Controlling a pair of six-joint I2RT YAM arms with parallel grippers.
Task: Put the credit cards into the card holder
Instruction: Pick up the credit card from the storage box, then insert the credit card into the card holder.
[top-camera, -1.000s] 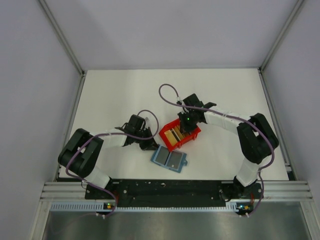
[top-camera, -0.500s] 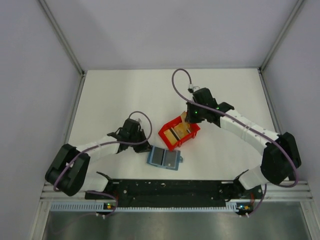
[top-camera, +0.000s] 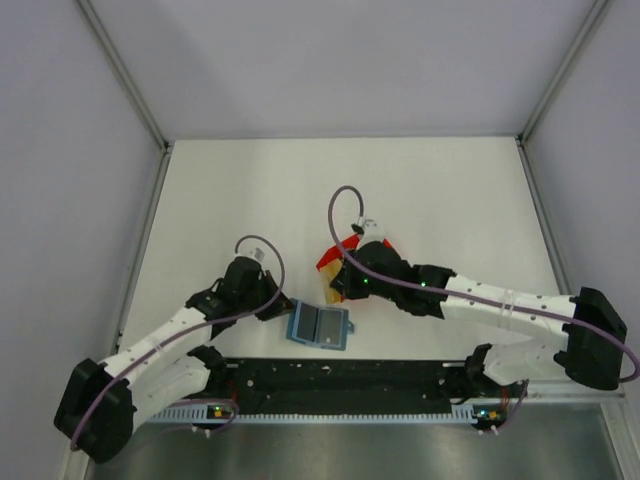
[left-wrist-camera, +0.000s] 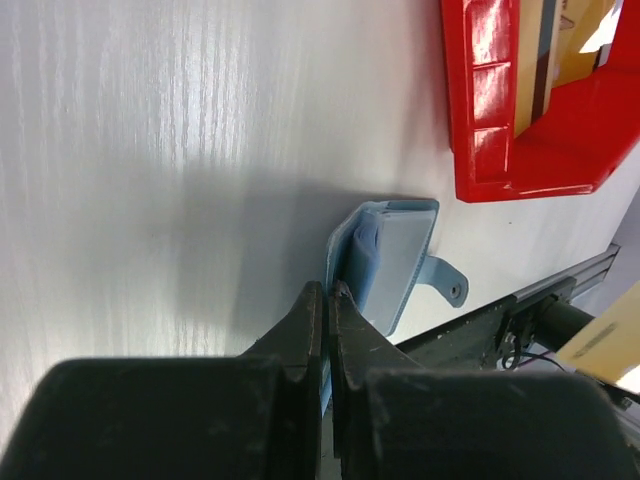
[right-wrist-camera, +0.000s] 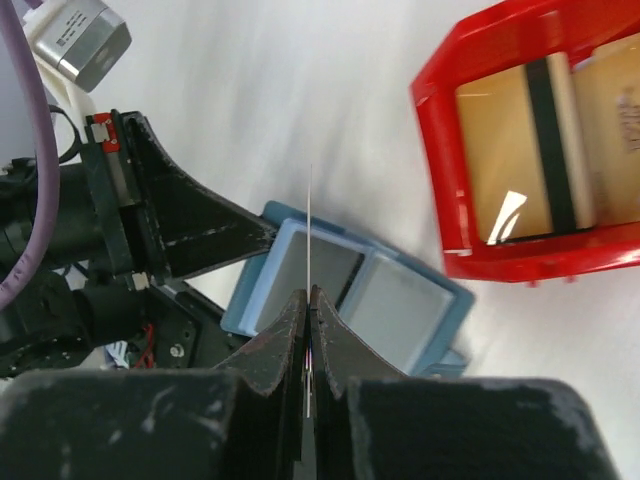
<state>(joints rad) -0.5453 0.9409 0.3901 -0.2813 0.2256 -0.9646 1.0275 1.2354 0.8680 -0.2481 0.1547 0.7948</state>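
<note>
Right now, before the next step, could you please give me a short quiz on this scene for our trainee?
1. True or false: the card holder lies unfolded, pockets facing up.
2. What does the right end effector grip? A) the card holder B) a thin card, seen edge-on C) nothing
3. Fill in: the left end effector, touching the holder's edge, has its jaws ___.

Key: 1 true; 2 B; 3 shut.
</note>
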